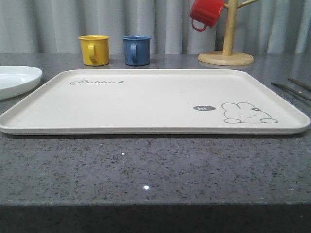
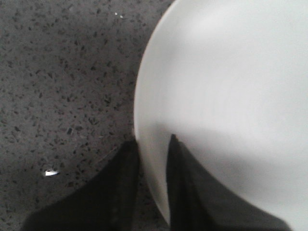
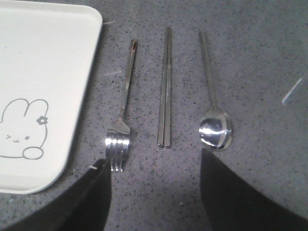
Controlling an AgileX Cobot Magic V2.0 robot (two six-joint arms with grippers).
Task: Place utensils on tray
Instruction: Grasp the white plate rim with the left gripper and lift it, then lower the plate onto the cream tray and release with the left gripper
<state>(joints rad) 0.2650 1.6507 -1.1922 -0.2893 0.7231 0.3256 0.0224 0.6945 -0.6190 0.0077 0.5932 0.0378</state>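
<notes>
Dark grey speckled stone table (image 1: 155, 170). On it: cream tray (image 1: 146, 99), central. Left of tray: white plate (image 1: 17, 77). Behind tray: yellow mug (image 1: 94, 49), blue mug (image 1: 136, 50), wooden mug stand (image 1: 226, 57). Right of tray, side by side: fork (image 3: 122, 115), chopsticks (image 3: 165, 91), spoon (image 3: 214, 106).

- Looks like a home kitchen or dining counter mock-up: dark speckled stone countertop (image 1: 155, 170) running the whole way across.
- Grey pleated curtains (image 1: 160, 24) right behind it.
- Everyday tableware: yellow mug (image 1: 94, 50), blue mug (image 1: 136, 50), red mug (image 1: 206, 13) hanging on a wooden mug tree (image 1: 227, 46).
- White plate (image 1: 17, 80), cream bunny tray (image 1: 146, 104), plus fork (image 3: 122, 115), chopsticks (image 3: 165, 91) and spoon (image 3: 213, 101) laid out beside it.
</notes>
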